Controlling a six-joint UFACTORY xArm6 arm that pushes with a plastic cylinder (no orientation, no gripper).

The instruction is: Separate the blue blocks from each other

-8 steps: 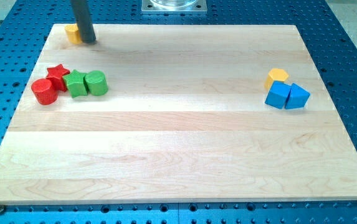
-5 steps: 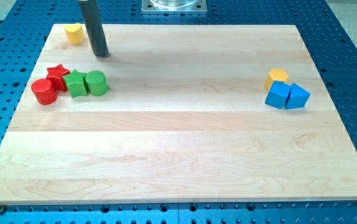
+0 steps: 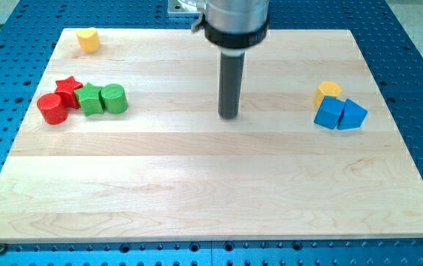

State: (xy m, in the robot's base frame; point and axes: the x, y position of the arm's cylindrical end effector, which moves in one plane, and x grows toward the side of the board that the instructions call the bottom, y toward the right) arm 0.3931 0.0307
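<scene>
Two blue blocks touch each other at the view's right: a blue cube [image 3: 330, 113] on the left and a blue triangular block [image 3: 353, 115] on the right. A yellow block [image 3: 328, 91] sits just above them, touching the blue cube. My tip [image 3: 229, 115] rests on the board near its middle, well to the left of the blue blocks and apart from every block.
At the view's left sit a red cylinder [image 3: 52, 108], a red star [image 3: 69, 89], a green star [image 3: 90, 100] and a green cylinder [image 3: 114, 98], bunched together. A second yellow block [image 3: 88, 39] lies at the board's top left corner. The wooden board [image 3: 211, 185] lies on a blue perforated table.
My tip has moved from the top left, beside the yellow block there, rightward and downward to the board's middle. No block has moved.
</scene>
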